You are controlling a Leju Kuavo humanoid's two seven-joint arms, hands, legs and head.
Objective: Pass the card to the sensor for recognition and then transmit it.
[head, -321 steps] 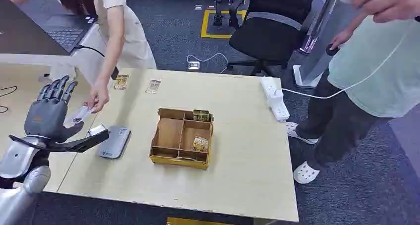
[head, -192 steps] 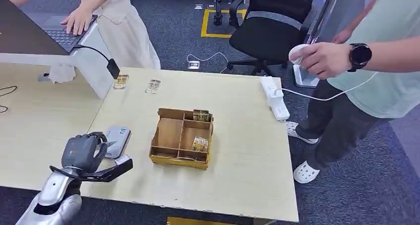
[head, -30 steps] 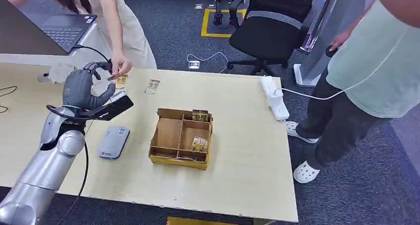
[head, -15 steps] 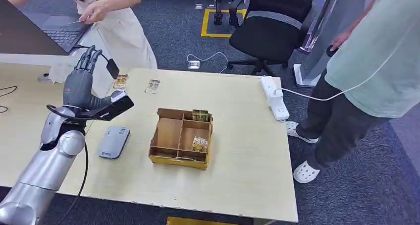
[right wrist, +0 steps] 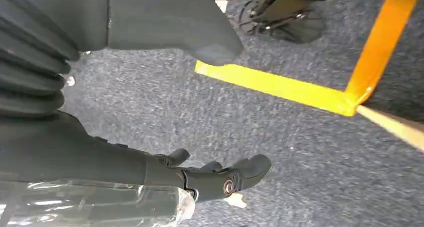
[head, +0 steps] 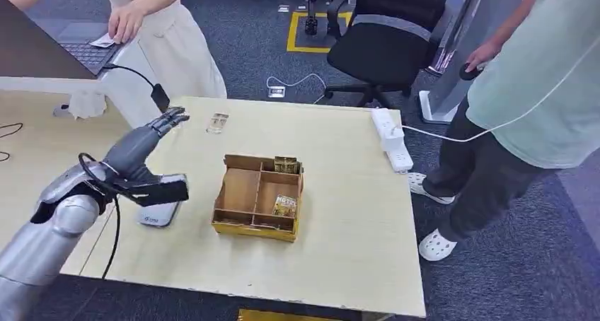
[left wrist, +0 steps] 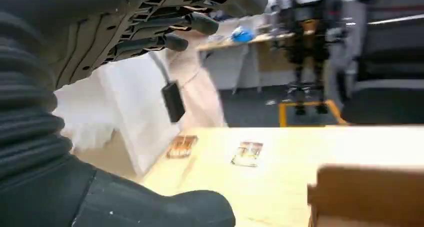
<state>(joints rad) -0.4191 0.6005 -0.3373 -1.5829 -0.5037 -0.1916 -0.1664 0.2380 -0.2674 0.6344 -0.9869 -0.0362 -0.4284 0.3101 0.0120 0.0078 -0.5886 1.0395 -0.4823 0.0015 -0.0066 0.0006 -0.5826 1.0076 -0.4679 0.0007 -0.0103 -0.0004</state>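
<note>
Silver forearm of the left arm is reaching in from the near left corner of the table (head: 339,264), and the left hand (head: 145,143) is hovering tilted above the tabletop with its fingers stretched out, gripping nothing. Just beneath its wrist, the grey sensor (head: 160,213) is lying on the table, partly hidden by the black wrist camera mount. Beside it toward the centre, a brown divided box (head: 258,196) is sitting with small packets in two of its right-hand compartments. In the right wrist view, the right hand (right wrist: 165,167) is hanging over dark carpet marked with yellow tape, its fingers loosely apart and holding nothing. Further back, a small packet (head: 218,122) is lying near the table's far edge; in the left wrist view a second packet (left wrist: 181,146) is lying beside it. A white power strip (head: 392,138) is resting at the far right edge. Beyond the table on the left, a person's hand (head: 127,22) is pressing the white card (head: 104,41) onto a laptop keyboard (head: 85,52). On the right, another person (head: 523,102) is standing next to the table.
</note>
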